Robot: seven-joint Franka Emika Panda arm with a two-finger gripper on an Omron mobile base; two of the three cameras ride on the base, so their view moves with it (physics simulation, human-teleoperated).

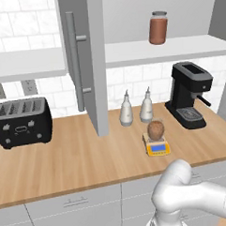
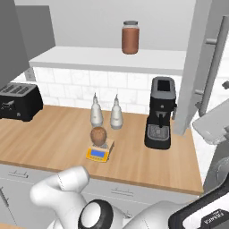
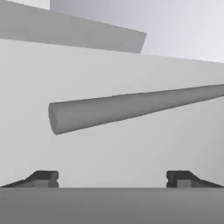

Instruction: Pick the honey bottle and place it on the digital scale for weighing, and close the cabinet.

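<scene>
The tan-brown honey bottle stands on the grey plate of the yellow digital scale on the wooden counter. The grey cabinet stands open: its left door juts out edge-on and its right door swings out at the right, showing the pale shelf. In the hand view my gripper is open, its fingertips wide apart, facing a door panel just under its grey bar handle. Nothing is between the fingers.
A reddish-brown jar stands on the shelf. Two whitish pointed bottles stand behind the scale, a black coffee machine to its right, a black toaster at the far left.
</scene>
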